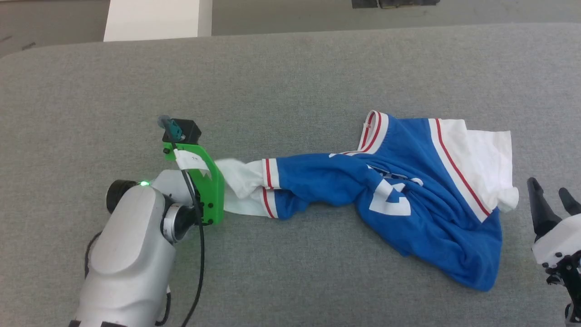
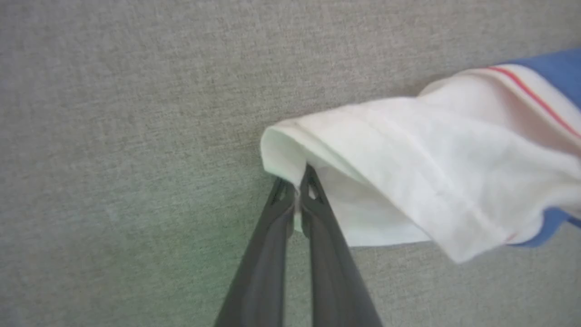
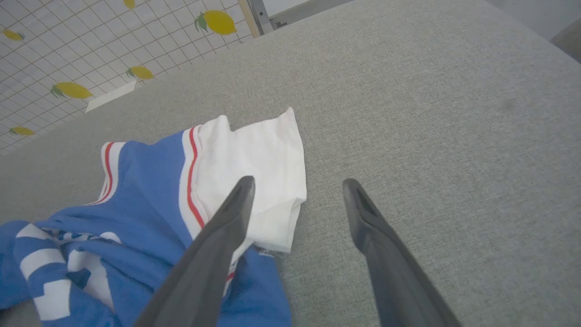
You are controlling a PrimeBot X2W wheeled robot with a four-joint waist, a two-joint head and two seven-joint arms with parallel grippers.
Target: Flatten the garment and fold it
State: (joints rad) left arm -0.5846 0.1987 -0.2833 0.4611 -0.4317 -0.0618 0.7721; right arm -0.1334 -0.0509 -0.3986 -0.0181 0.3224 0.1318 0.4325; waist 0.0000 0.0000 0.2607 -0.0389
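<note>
Across the grey fabric table, white block and lemon-print tiles beyond: crumpled blue shirt right of centre, white sleeve pinched by left gripper, right gripper spread open alongside.

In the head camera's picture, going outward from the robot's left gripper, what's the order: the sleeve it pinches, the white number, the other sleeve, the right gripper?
1. Pinched sleeve, in the left gripper's fingers.
2. White number, on the blue shirt, further right.
3. Other sleeve, at its right end.
4. Right gripper, right edge, beyond that sleeve.
</note>
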